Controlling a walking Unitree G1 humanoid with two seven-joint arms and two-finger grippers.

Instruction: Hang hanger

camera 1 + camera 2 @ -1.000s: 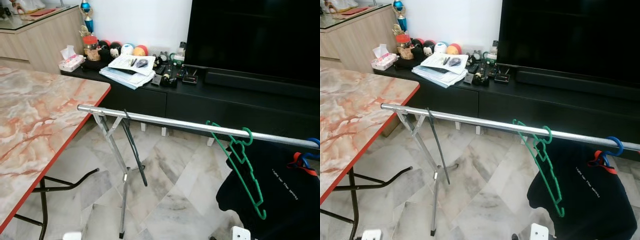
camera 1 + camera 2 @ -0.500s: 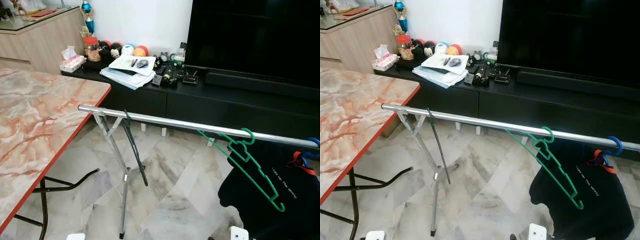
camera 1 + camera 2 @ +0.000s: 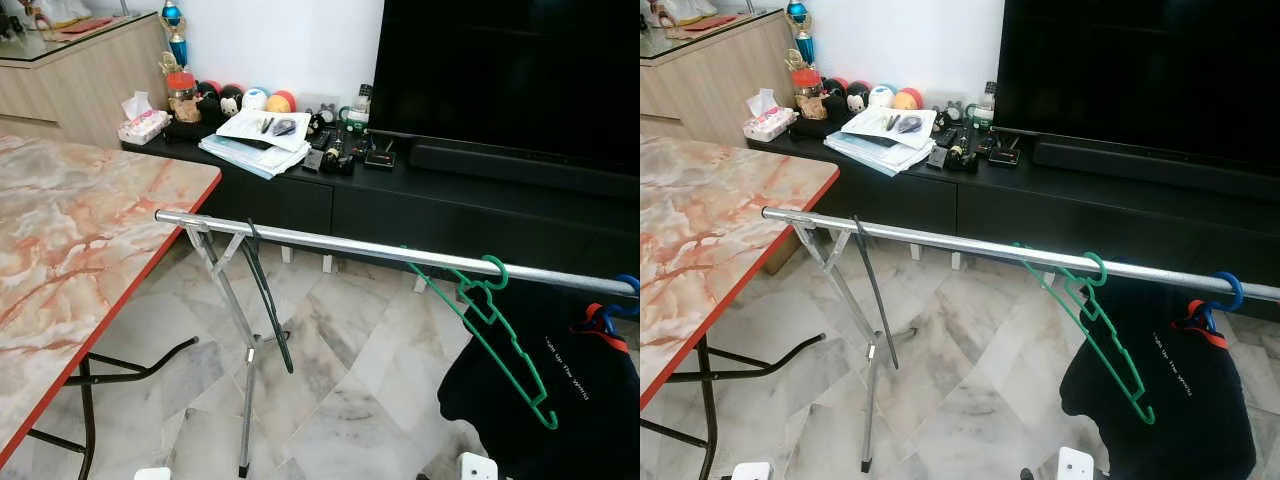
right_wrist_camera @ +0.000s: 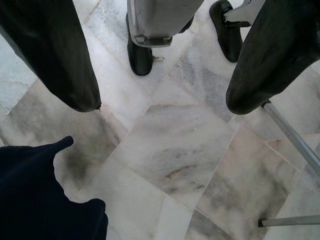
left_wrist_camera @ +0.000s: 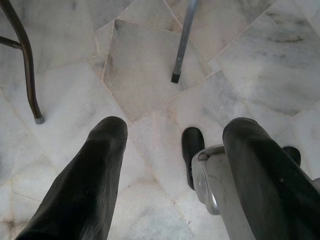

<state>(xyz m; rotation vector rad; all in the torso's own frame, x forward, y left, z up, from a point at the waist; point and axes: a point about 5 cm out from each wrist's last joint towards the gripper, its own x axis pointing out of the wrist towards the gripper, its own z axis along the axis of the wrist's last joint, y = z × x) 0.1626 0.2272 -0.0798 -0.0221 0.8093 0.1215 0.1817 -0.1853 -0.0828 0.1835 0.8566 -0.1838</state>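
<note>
The green hanger point(image 3: 487, 322) already hooks over the silver rail point(image 3: 330, 243) toward its right end, its long body slanting down beside the dark shirt point(image 3: 565, 400). Both arms hang low over the floor (well below the rail), the left gripper point(image 5: 170, 165) and right gripper point(image 4: 165, 75) each with fingers spread and empty; the right is the nearer.

The rail point(image 3: 400, 250) runs off the picture's right edge, and the dark shirt point(image 3: 1170, 400) is cropped below.
</note>
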